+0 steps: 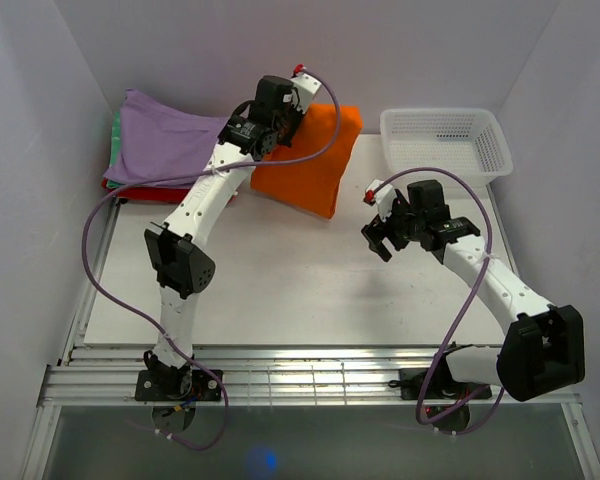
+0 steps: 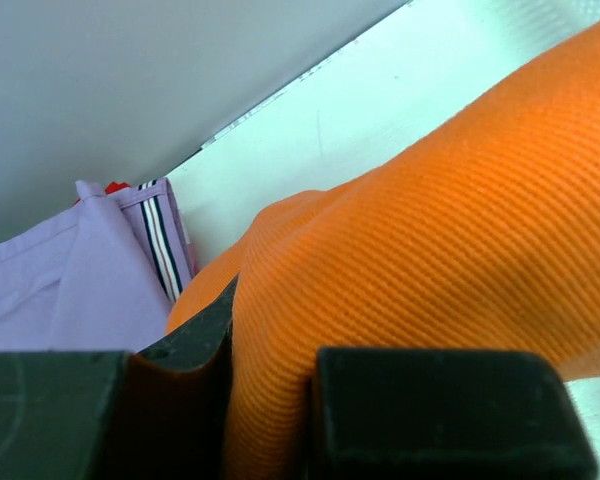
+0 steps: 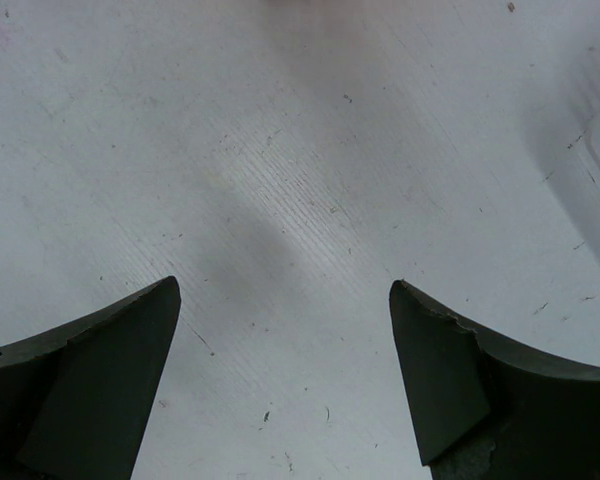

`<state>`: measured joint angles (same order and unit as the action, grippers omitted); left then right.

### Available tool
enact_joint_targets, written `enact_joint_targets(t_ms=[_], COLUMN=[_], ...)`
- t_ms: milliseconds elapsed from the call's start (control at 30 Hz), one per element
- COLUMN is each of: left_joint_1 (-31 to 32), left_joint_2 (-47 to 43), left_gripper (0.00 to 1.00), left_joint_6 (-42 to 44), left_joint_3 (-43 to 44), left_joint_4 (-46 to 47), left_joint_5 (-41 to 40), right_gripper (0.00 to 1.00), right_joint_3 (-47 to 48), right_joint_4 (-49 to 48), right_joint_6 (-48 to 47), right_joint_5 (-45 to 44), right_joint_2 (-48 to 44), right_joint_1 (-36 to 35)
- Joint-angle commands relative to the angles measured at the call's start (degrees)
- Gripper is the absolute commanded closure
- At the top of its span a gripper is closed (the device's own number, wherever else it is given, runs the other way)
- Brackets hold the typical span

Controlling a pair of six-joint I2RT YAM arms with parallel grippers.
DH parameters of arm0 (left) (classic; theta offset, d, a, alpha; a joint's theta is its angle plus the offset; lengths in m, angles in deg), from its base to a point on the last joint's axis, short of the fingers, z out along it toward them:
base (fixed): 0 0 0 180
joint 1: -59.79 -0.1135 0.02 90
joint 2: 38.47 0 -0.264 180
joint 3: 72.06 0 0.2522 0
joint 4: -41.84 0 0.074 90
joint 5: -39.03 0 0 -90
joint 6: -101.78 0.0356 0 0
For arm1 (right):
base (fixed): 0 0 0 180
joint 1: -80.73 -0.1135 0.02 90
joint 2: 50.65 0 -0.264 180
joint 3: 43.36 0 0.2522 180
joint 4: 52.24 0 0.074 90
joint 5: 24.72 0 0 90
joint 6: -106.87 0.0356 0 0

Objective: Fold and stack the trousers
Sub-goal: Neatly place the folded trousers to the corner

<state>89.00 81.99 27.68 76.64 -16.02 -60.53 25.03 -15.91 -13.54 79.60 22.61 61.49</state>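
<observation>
the trousers hang folded from the left gripper above the far middle of the table, just to the right of the stack of folded garments, which fills the far left corner. the basket sits at the far right corner, well apart from the trousers. the left gripper is at the trousers' left edge, between them and the stack, with a fold of the cloth between its fingers (whether cloth and stack touch there is hidden by the arm). the right gripper hangs over bare table in the right half, before the basket, right of the trousers and nearer than them
</observation>
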Motion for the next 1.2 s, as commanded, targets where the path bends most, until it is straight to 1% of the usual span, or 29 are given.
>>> enact_joint_targets(t_ms=[0, 100, 167, 267, 367, 433, 500, 533, 633, 800, 900, 1033, 1167], left_joint_1=[3.13, 6.55, 8.92, 11.73, 12.62, 12.54, 12.54, 12.45, 11.92, 11.66, 9.91, 5.34, 4.54], left_joint_2=[-8.23, -9.02, -8.93, -8.06, -7.96, -8.32, -8.14, -8.05, -8.58, -11.82, -14.11, -15.52, -15.87], left_gripper=[1.00, 1.00, 1.00, 1.00, 1.00, 1.00, 1.00, 1.00, 1.00, 1.00, 1.00, 1.00, 1.00], left_joint_6=[-3.50, -3.86, -5.43, -9.55, -13.42, -14.67, -15.02, -14.76, -13.71, -12.12, -11.16, -11.41, -12.55], left_joint_3=[4.89, 4.12, 3.93, 5.25, 4.12, 3.58, 4.80, 6.90, 9.38, 8.16, 8.06, 8.06, 7.54], left_joint_4=[9.03, 8.85, 6.67, 0.25, -3.80, -4.41, -4.16, -3.20, -0.91, 0.76, 1.55, 2.26, 1.65], left_joint_5=[-7.39, -12.22, -15.56, -16.54, -15.23, -14.17, -14.34, -14.95, -17.59, -22.25, -23.13, -22.43, -20.94], right_gripper=[0.10, 0.10, 0.10, 0.10, 0.10, 0.10, 0.10, 0.10, 0.10, 0.10, 0.10, 0.10, 0.10], right_joint_3=[1.44, 1.18, 1.00, 0.83, 0.39, 0.13, 0.39, 0.74, 0.92, 1.70, 2.93, 4.52, 5.48], right_joint_4=[-0.24, -0.07, -0.07, 0.11, 0.20, 0.28, 0.63, 0.98, 1.25, 2.04, 2.22, 2.48, 2.75], right_joint_6=[-0.61, -1.05, -1.31, -1.40, -1.49, -1.58, -1.84, -1.93, -2.19, -3.33, -3.25, -3.34, -3.69], right_joint_5=[-0.53, -0.88, -1.32, -1.49, -1.67, -2.02, -2.29, -2.29, -2.90, -3.25, -3.34, -3.17, -3.34], right_joint_2=[-2.50, -3.03, -3.29, -3.73, -4.35, -4.44, -4.44, -4.44, -4.52, -4.09, -2.86, -1.19, 0.39], right_joint_1=[0.17, 0.09, 0.17, 0.17, 0.26, 0.26, 0.26, 0.26, 0.26, 0.26, 0.26, 0.26, 0.26])
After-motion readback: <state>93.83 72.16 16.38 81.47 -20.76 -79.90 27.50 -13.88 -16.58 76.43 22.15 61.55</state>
